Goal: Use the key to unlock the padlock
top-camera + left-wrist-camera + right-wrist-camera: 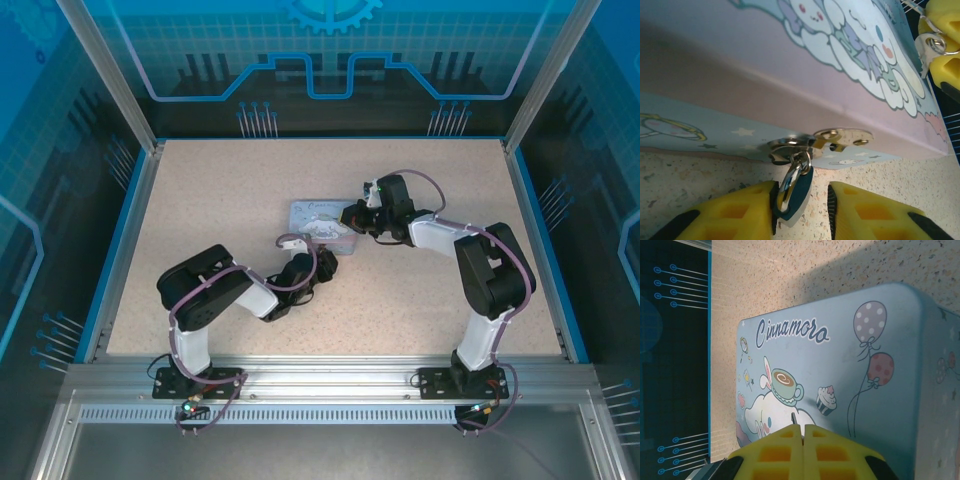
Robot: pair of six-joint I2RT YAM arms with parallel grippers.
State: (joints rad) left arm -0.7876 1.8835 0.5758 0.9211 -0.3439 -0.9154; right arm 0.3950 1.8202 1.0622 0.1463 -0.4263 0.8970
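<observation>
Small, light and likely slick, the padlock [796, 194] dangles from the tin's [790, 65] clasp at lower centre of the left wrist view, between the left gripper's [802, 202] parted jaws; its flat blue body looks the best place to pinch. The right gripper's [803, 431] jaws clamp the thin key [924, 50], upper right

Top ext cam sits high & behind the arm bases, tilted down from far off so the whole table [200, 200] shows, w/ the tin [322, 222] near centre. Left wrist cam is down at tabletop level, v. close, facing the tin's side wall over the left gripper [801, 200]; right wrist cam hangs close above the tin's top, looking down past the right gripper [802, 432]. All 3 views share the tin, & left wrist view also catches the right gripper at its top-right corner.
</observation>
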